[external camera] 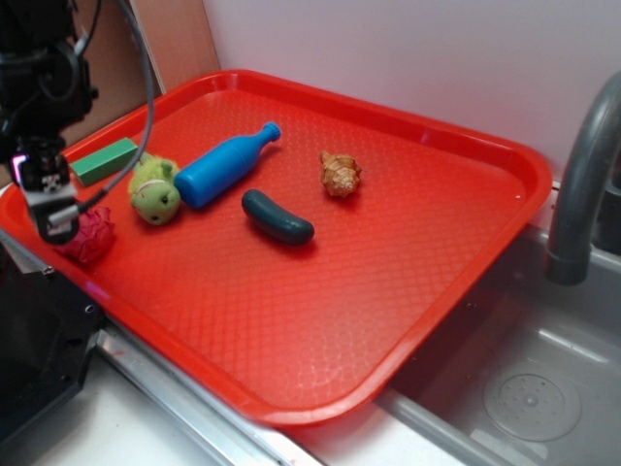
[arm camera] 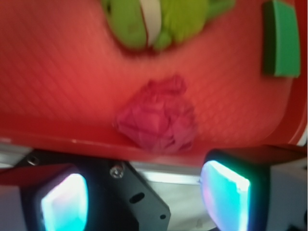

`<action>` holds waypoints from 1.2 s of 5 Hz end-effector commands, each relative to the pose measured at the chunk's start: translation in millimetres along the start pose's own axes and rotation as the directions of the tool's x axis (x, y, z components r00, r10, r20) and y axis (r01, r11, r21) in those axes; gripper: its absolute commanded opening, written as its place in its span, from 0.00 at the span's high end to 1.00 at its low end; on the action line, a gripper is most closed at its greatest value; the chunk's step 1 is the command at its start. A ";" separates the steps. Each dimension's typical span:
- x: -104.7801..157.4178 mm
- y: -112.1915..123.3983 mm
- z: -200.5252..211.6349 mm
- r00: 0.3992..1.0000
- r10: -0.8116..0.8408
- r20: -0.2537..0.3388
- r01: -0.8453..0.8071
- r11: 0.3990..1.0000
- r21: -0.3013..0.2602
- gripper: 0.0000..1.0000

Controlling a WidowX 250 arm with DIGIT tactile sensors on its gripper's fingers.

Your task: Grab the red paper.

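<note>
Wrist view, red paper [arm camera: 159, 120] crumpled round (no long axis), gripper [arm camera: 144, 197] spread.

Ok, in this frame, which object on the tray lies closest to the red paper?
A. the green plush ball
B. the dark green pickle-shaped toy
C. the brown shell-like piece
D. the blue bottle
A: the green plush ball sits right next to the red paper at the tray corner; the others lie farther off.
</note>
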State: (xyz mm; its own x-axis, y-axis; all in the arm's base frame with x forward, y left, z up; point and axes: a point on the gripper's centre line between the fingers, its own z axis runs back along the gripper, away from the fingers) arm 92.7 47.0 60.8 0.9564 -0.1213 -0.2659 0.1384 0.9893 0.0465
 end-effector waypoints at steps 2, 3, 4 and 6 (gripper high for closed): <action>3.4 8.3 -10.4 0.999 0.020 0.045 -0.019 1.000 -0.012 0.00; 3.4 8.3 -10.4 0.999 0.020 0.045 -0.019 1.000 -0.012 0.00; 3.4 8.3 -10.4 0.999 0.020 0.045 -0.019 1.000 -0.012 0.00; 5.4 17.2 21.9 0.977 0.002 0.214 -0.006 1.000 0.021 0.00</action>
State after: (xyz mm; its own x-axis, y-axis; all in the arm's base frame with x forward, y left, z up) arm 100.8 58.9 74.4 0.9882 -0.1365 -0.0697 0.1406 0.9883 0.0585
